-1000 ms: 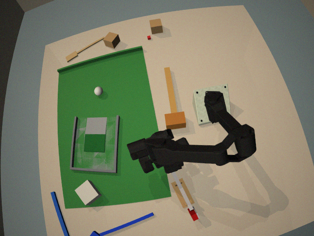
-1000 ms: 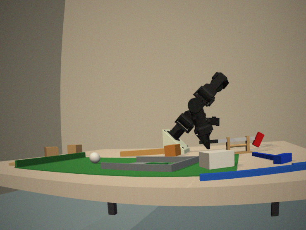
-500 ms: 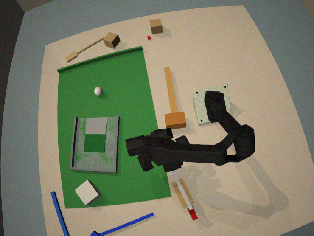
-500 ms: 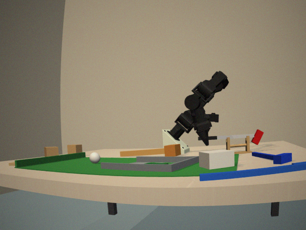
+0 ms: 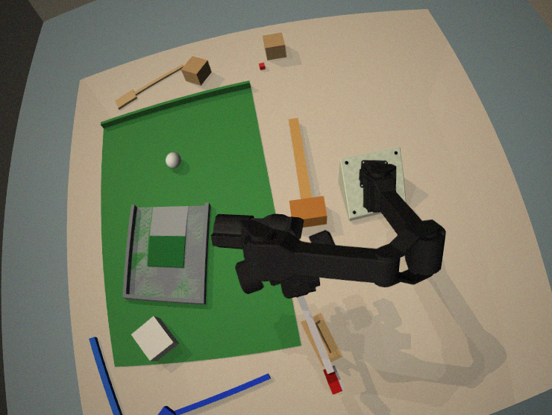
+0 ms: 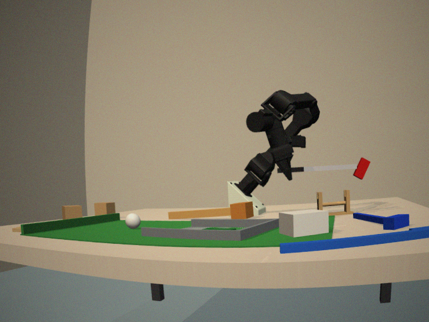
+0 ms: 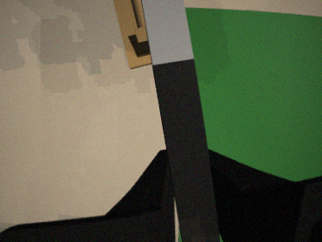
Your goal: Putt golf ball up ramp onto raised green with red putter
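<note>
1. One gripper (image 6: pixel 287 170): clamped on the dark grip end of the red putter, pointing down, raised well above the table.
2. One red putter (image 6: pixel 327 168): held level in the air; grey shaft running right to a red head (image 6: pixel 361 167); in the wrist view the dark grip (image 7: pixel 184 144) passing up between the black fingers.
3. One wooden rack (image 6: pixel 333 203): standing on the table below the putter, apart from it.
4. One green mat (image 5: pixel 214 133): lying flat left of the arm, with one low green wall (image 5: pixel 176 103) along its far edge.
5. One golf ball (image 5: pixel 172 159): white, resting on the mat between the wall and the ramp, well apart from the putter.
6. One grey ramp structure (image 5: pixel 167 254): on the mat, with one raised green (image 5: pixel 166 251) square at its middle.
7. One white block (image 5: pixel 151 337): on the mat's near left corner.
8. One orange mallet (image 5: pixel 304 178): lying just right of the mat, head toward the arm.
9. One thin wooden putter (image 5: pixel 149 85): beyond the wall, touching one of two brown cubes (image 5: pixel 196 69); second cube (image 5: pixel 274 45) further right.
10. One small red cube (image 5: pixel 262 66): near the second brown cube.
11. One blue bar and one blue mallet: at the near edge of the table (image 5: pixel 446 111).
12. One pale base plate (image 5: pixel 352 178): under the arm's foot.
</note>
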Controlling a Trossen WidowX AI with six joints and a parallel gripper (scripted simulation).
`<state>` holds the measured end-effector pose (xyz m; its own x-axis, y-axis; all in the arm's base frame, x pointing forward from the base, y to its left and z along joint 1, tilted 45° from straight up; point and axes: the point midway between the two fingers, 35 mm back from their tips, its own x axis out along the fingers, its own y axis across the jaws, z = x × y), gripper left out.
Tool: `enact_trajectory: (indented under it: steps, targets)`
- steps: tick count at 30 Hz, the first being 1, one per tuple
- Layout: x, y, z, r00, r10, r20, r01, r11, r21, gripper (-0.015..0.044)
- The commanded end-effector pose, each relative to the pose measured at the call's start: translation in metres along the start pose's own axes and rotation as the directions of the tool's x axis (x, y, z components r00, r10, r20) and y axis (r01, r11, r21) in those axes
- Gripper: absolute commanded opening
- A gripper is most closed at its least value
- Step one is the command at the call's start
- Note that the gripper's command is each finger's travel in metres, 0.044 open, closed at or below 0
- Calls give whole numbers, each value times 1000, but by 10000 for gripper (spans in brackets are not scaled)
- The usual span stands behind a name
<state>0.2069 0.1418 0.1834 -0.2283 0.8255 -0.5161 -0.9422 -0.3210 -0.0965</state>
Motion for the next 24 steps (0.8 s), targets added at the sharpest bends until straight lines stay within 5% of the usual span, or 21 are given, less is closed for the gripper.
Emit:
enact_trajectory:
  steps: [1,24]
  targets:
    - [-13,1,5,1000,-5,8,5,1000,9,0]
    - [-57,-38,-107,989,-60,-135,126,822,555,0]
